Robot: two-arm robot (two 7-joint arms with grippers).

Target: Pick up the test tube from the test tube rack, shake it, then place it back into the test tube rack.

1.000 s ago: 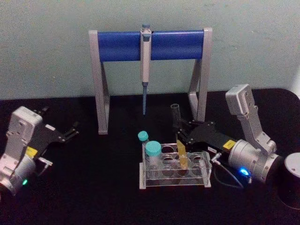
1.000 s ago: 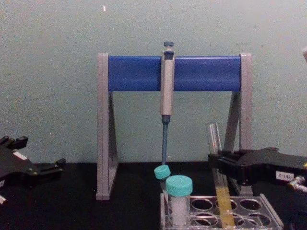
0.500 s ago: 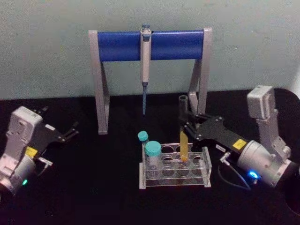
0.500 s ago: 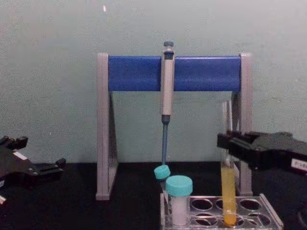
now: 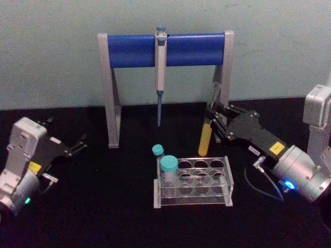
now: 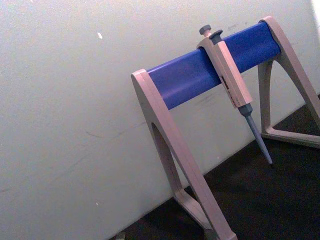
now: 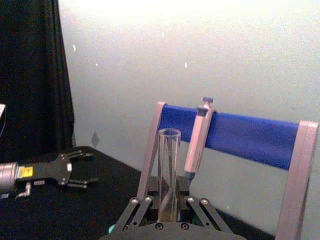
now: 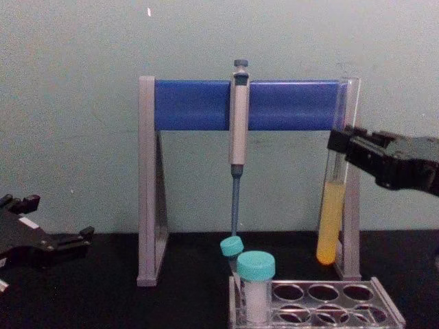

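The test tube (image 5: 206,138), a clear glass tube with yellow-orange liquid in its lower part, hangs in the air above and behind the test tube rack (image 5: 192,199), fully out of the holes. My right gripper (image 5: 213,120) is shut on the tube's upper part. From the chest, the test tube (image 8: 330,219) hangs slightly tilted in front of the stand's right leg, its bottom above the clear test tube rack (image 8: 387,310), held by the right gripper (image 8: 337,141). The right wrist view shows the open tube mouth (image 7: 169,134) rising between the fingers. My left gripper (image 5: 78,144) rests open at the far left.
Two teal-capped vials (image 5: 168,165) (image 5: 158,150) stand at the rack's left end. Behind stands a grey-and-blue pipette stand (image 5: 132,50) with a pipette (image 5: 160,72) hanging at its middle. The stand's right leg (image 5: 224,88) is close behind the held tube.
The right gripper has lifted the test tube out of the rack and carried it up and back to the right. The left arm has stayed still.
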